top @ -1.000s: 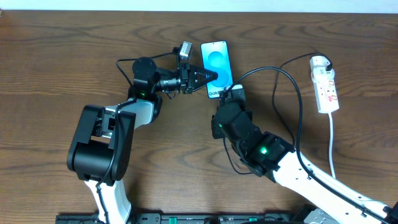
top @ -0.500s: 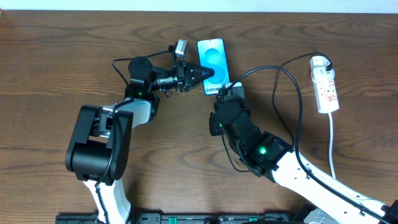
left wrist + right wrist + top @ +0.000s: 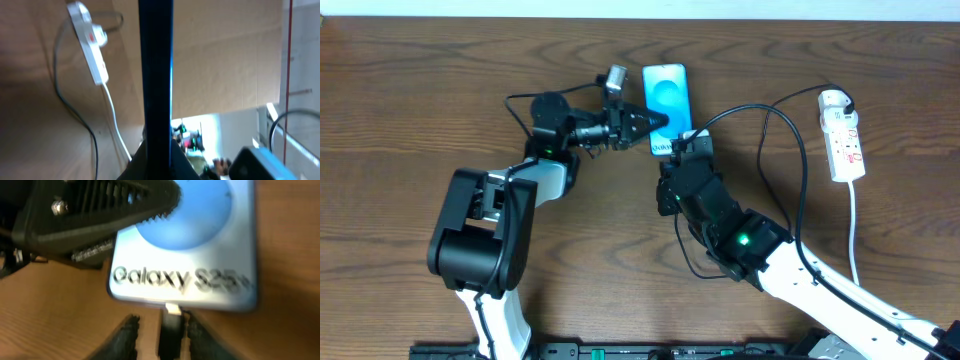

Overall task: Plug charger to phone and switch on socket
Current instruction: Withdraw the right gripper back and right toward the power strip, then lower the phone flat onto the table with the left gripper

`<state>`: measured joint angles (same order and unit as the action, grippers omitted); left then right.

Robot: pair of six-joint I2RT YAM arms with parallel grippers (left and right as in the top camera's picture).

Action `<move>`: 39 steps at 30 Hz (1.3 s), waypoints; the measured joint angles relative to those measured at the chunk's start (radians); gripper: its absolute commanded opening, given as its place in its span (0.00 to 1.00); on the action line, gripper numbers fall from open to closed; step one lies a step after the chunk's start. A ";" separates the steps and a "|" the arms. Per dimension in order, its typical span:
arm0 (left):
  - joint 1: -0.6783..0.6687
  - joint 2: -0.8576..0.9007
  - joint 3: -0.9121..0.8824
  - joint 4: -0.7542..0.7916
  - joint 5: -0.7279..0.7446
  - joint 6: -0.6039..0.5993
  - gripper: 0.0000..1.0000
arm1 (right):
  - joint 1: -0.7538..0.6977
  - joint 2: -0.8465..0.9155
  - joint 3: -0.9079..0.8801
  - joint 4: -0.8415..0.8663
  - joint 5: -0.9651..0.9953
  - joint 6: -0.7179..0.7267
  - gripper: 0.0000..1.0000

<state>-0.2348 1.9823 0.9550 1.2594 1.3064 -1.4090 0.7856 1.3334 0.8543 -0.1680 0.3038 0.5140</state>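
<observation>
At the table's (image 3: 410, 90) far centre, left gripper (image 3: 663, 122) is clamping the phone (image 3: 668, 88) tight, right gripper (image 3: 682, 146) is sitting partly open, fingers either side of the charger (image 3: 169, 332) plug at the phone's bottom edge, socket (image 3: 846, 142) lying well right.

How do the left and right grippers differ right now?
The left gripper is shut on the phone; the right gripper stands open, fingers either side of the charger plug. The left reaches in from the phone's side, the right from its bottom edge. Both are black and at the phone.
</observation>
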 measured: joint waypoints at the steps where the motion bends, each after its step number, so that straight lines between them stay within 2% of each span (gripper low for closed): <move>1: -0.013 0.000 0.000 0.000 0.005 0.000 0.07 | -0.002 -0.003 0.001 -0.016 -0.007 -0.003 0.63; 6: -0.029 0.000 0.000 -0.051 -0.004 0.019 0.07 | -0.006 -0.111 0.001 -0.091 -0.016 -0.008 0.88; 9: -0.027 -0.002 0.001 -0.234 -0.017 0.106 0.07 | -0.027 -0.267 0.003 -0.131 0.026 -0.012 0.99; 12: -0.029 -0.002 -0.003 -0.452 -0.052 0.240 0.07 | -0.072 -0.454 0.010 -0.188 0.119 -0.010 0.99; 14: -0.042 -0.002 -0.007 -0.608 -0.089 0.407 0.08 | -0.125 -0.604 0.020 -0.256 0.226 -0.010 0.99; 22: -0.146 -0.003 -0.008 -0.704 -0.211 0.633 0.07 | -0.179 -0.631 0.024 -0.372 0.277 0.052 0.99; 27: -0.163 0.020 0.010 -0.706 -0.241 0.677 0.08 | -0.179 -0.601 0.024 -0.371 0.280 0.080 0.99; 36: -0.162 0.205 0.148 -0.729 -0.258 0.672 0.08 | -0.179 -0.598 0.024 -0.370 0.281 0.100 0.99; 39: -0.162 0.208 0.151 -0.768 -0.258 0.671 0.12 | -0.179 -0.598 0.024 -0.370 0.280 0.103 0.99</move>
<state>-0.3965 2.1906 1.1065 0.4915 1.0485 -0.7383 0.6064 0.7357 0.8787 -0.5385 0.5842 0.6174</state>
